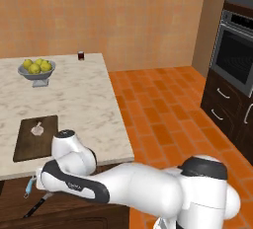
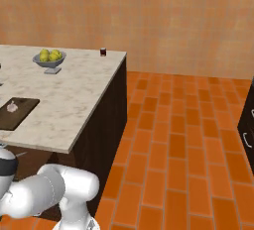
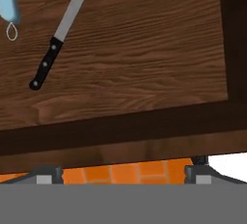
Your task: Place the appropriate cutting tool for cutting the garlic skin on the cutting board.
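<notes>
With jaws spread and empty, the gripper [image 3: 123, 174] looks down into an open wooden drawer [image 3: 144, 63] where the knife [image 3: 60, 37] lies at upper left, awaiting pickup for the cutting board [image 1: 35, 137] holding the garlic [image 1: 36, 129].

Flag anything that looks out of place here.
The knife and the blue-handled peeler lie on a wooden surface below the counter edge, while the garlic sits on the cutting board. Nothing spilled or damaged.
</notes>
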Available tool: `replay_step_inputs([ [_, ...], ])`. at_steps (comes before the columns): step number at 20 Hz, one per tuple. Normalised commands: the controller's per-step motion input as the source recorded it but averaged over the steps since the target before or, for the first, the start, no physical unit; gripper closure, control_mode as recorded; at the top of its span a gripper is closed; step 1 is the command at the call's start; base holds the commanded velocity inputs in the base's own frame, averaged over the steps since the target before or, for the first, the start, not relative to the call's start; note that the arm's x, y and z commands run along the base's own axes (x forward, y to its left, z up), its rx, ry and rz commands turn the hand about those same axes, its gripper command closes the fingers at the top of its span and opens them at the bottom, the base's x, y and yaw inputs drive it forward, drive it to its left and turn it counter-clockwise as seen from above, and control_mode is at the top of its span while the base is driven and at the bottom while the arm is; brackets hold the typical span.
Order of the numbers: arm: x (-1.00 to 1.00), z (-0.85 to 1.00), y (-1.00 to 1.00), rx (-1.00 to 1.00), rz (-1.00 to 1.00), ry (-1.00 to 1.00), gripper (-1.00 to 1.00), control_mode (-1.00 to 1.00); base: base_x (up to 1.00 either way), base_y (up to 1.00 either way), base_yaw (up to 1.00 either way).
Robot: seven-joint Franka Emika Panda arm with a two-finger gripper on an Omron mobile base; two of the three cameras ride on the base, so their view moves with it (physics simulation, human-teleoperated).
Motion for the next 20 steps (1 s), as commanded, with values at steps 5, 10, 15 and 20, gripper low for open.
replay_step_inputs([
  [5, 0.52, -0.44, 0.36, -0.01, 0.00, 0.00, -1.00, -1.00, 0.00, 0.00, 0.00],
  [10, 0.10, -0.61, 0.46, 0.00, 0.00, 0.01, -1.00, -1.00, 0.00, 0.00, 0.00],
  [15, -0.02, -0.45, 0.22, 0.00, 0.03, 0.09, -1.00, -1.00, 0.00, 0.00, 0.00],
  [20, -0.12, -0.26, 0.16, 0.00, 0.05, 0.14, -1.00, -1.00, 0.00, 0.00, 0.00],
])
